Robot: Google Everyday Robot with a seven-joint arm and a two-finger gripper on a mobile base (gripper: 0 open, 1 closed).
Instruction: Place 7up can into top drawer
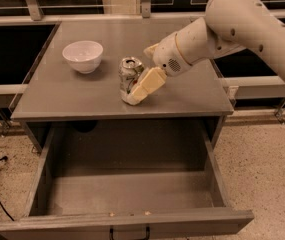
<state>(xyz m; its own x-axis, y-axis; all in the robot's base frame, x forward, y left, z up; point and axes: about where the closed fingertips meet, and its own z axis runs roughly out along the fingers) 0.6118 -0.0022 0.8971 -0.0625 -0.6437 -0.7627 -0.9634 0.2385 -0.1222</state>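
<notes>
- Across the middle stands the grey bench (82, 101), with its top drawer (127, 223) pulled fully out below.
- From the right, the white arm (242, 19) reaches over the benchtop.
- Left at the back sits a white bowl (83, 55).
- The 7up can (128, 73) stands upright on the bench near its front edge, not in the drawer.
- The pincer (139, 74) is spread open around the can's right side.
</notes>
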